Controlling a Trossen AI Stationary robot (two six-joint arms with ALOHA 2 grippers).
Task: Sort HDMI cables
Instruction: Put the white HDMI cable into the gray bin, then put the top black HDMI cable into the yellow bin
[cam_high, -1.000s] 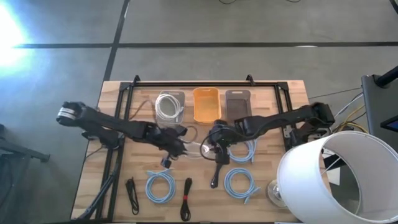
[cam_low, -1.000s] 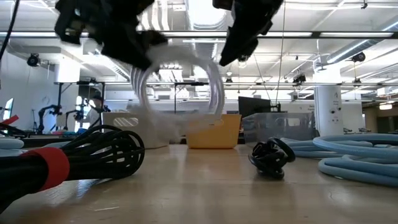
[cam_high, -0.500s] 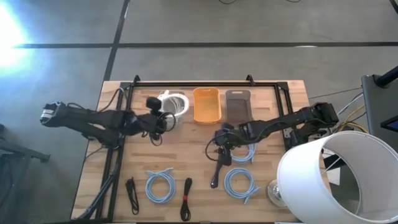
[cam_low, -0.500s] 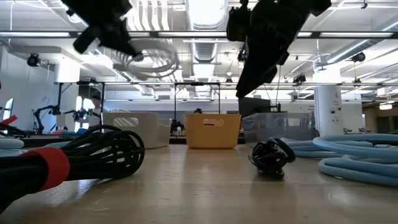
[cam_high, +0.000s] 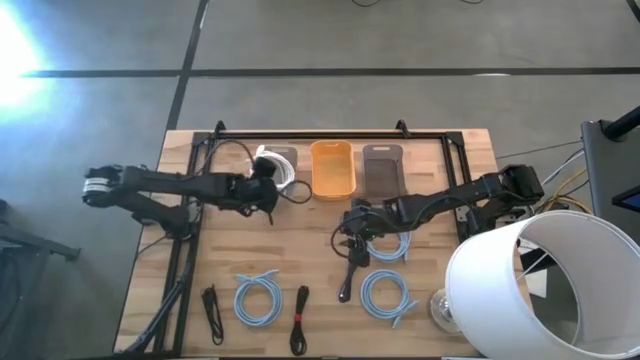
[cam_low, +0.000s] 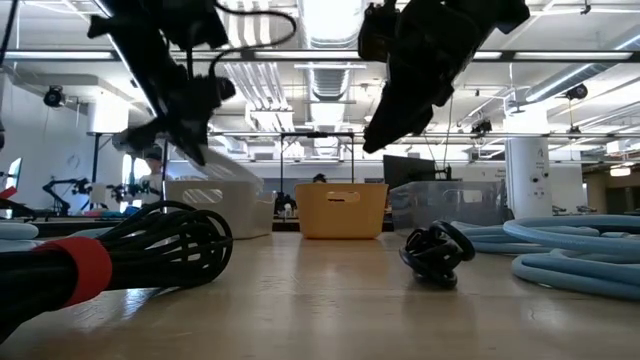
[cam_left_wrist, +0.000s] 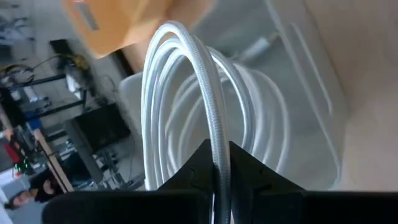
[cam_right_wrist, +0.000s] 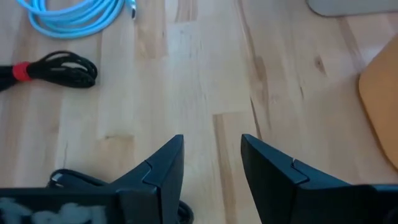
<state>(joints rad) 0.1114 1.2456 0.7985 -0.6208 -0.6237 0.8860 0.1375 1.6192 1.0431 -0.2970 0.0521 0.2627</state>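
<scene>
My left gripper is shut on a white round coil and holds it at the clear tray near the table's far edge. More white loops lie in that tray behind it. My right gripper hovers open over the table's middle, touching nothing. Just near-side of it lies a black bundle. Two more black bundles and three light-blue coils lie flat on the wood. My left gripper pinches the white coil's rim between its two fingers, across the bunched strands. It comes slanting down from the table's left. The coil stands on edge beyond the fingertips, over the clear tray; whether its far side rests in the tray I cannot tell.
An orange tray and a grey tray stand right of the clear one along the far edge. A black frame borders the table. A white lampshade covers the near right corner. Bare wood lies ahead of my right gripper.
My left gripper has carried the white coil from the table's middle toward the far left, up and then down to the clear tray. The coil has swung from hanging between the two arms to standing at the tray. My right gripper has stayed near the middle.
</scene>
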